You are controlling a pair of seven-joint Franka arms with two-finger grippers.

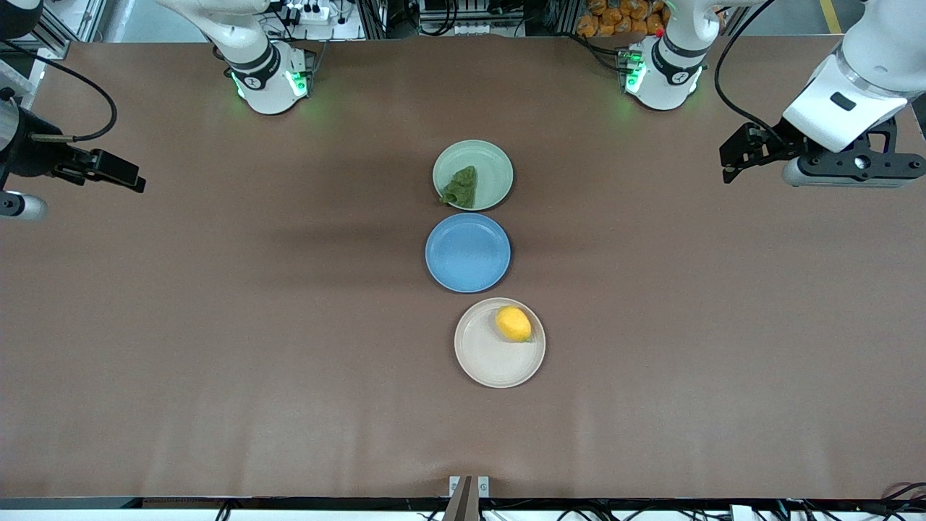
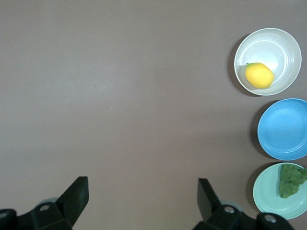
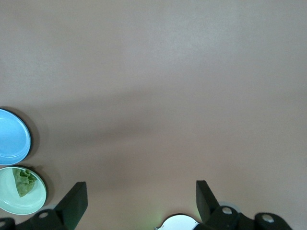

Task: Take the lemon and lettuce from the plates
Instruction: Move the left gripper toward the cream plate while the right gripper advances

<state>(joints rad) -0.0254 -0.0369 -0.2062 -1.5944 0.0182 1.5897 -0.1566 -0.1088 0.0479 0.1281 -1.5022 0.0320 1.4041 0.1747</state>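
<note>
Nothing is picked yet: both arms hang high over bare table at their own ends, well apart from the row of three plates in the middle. The left gripper (image 2: pixel 143 201) has its fingers spread wide with nothing between them, and the right gripper (image 3: pixel 141 201) is the same, wide apart and empty.

The lemon (image 1: pixel 513 323) lies on the beige-white plate (image 1: pixel 486 359), close to the rim on the side toward the blue plate (image 1: pixel 467 252) and toward the left arm's end. The lettuce (image 1: pixel 461 187) lies on the pale green plate (image 1: pixel 486 161), at the rim toward the blue plate and the right arm's end. So each item sits well away from either pair of fingers, with the whole reach still to make.

To do the approach well, I would send the left gripper to the lemon and the right gripper to the lettuce, each from straight above, so the fingers clear the plate rims as they descend.

The lemon's long axis runs slantwise, one tip toward the blue plate, the other toward the rim on the left arm's side. The fingers should straddle its short width, closing across that axis. The lettuce is a ragged clump, slightly longer on a slant in from the rim; it likely crushes easily, so pinch its bulk, not an edge.
</note>
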